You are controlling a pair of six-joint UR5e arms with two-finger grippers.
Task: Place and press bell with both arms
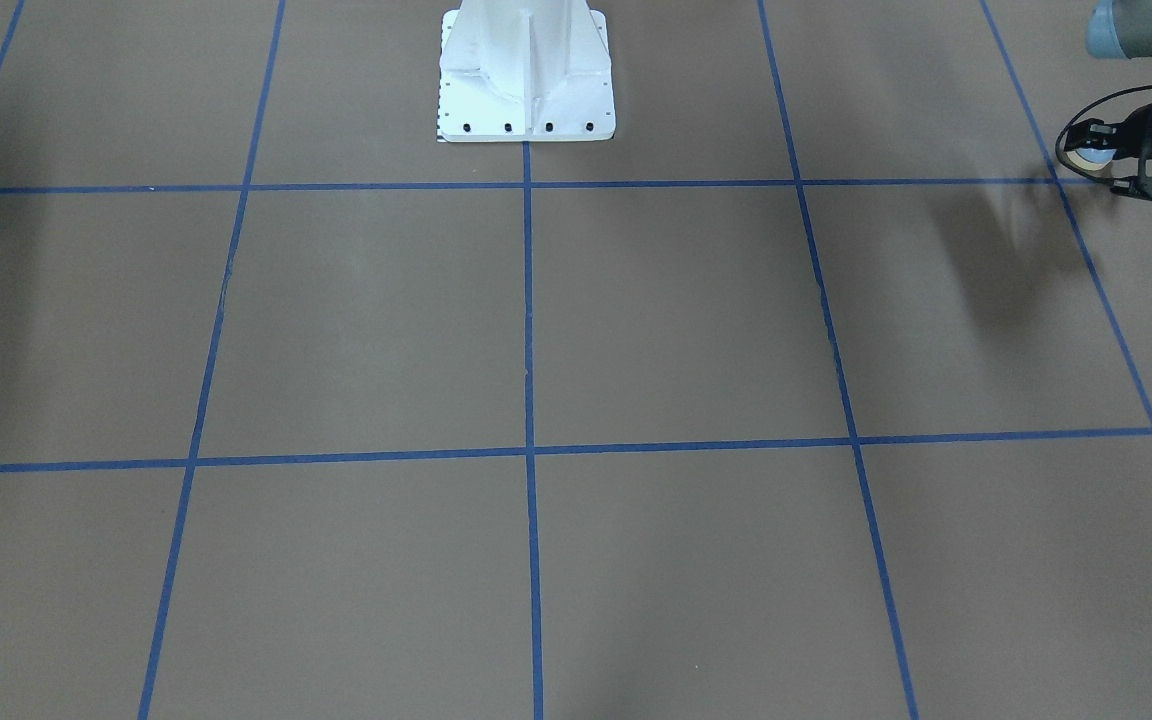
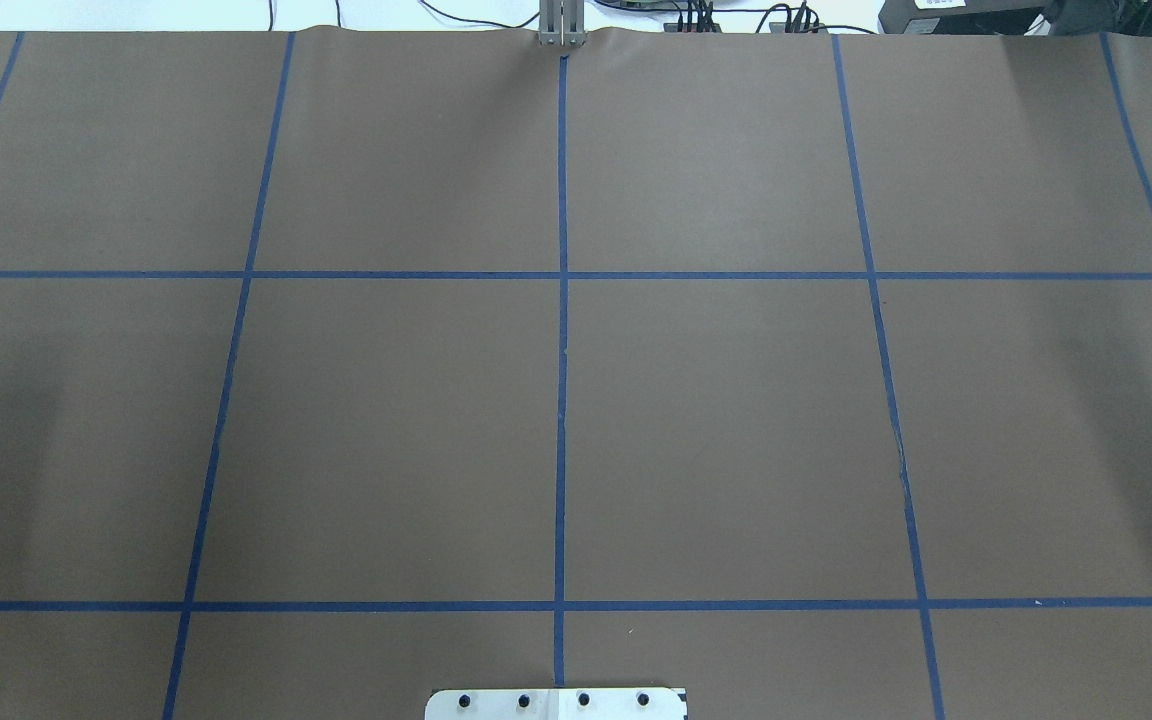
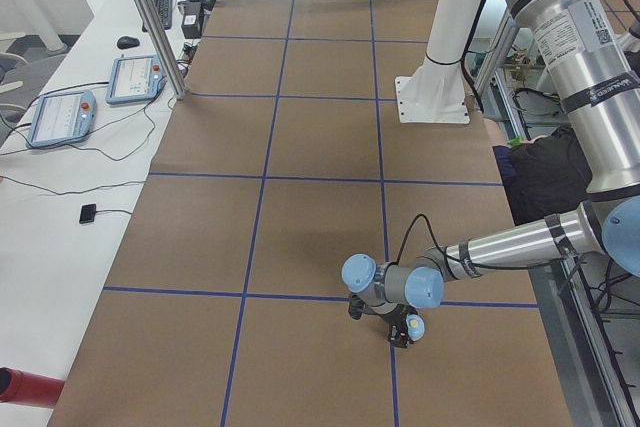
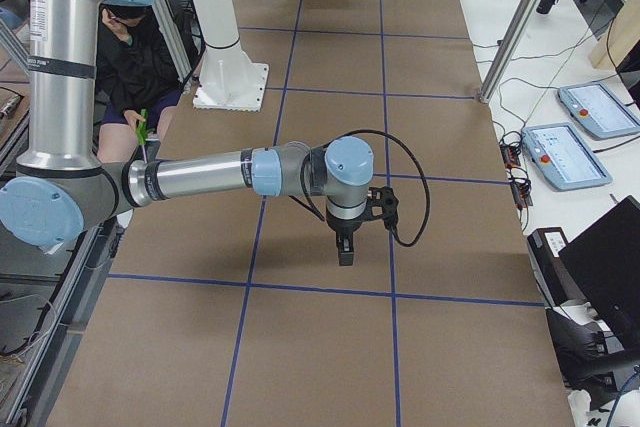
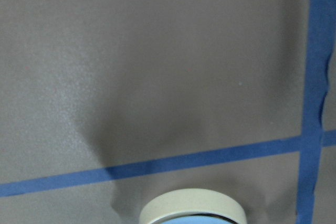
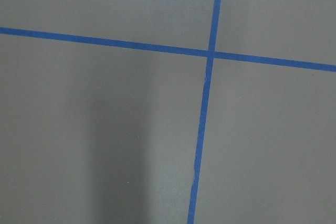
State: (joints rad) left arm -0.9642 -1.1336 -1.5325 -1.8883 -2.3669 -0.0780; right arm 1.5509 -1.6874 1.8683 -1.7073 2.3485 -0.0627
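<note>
my left gripper (image 1: 1094, 152) is closing around the bell (image 5: 192, 211), which rests on the brown table (image 2: 736, 400) at the end on my left side, beside a crossing of blue tape lines (image 5: 157, 167). its shadow falls on the cover close by. in my left wrist view only the cream base and a sliver of blue dome show, at the bottom edge. my right gripper (image 4: 344, 247) hangs pointing down over the table toward the other end, well apart from the bell. whether its jaws are apart or together i cannot tell. the white pedestal (image 1: 526, 80) stands at the table's edge.
</note>
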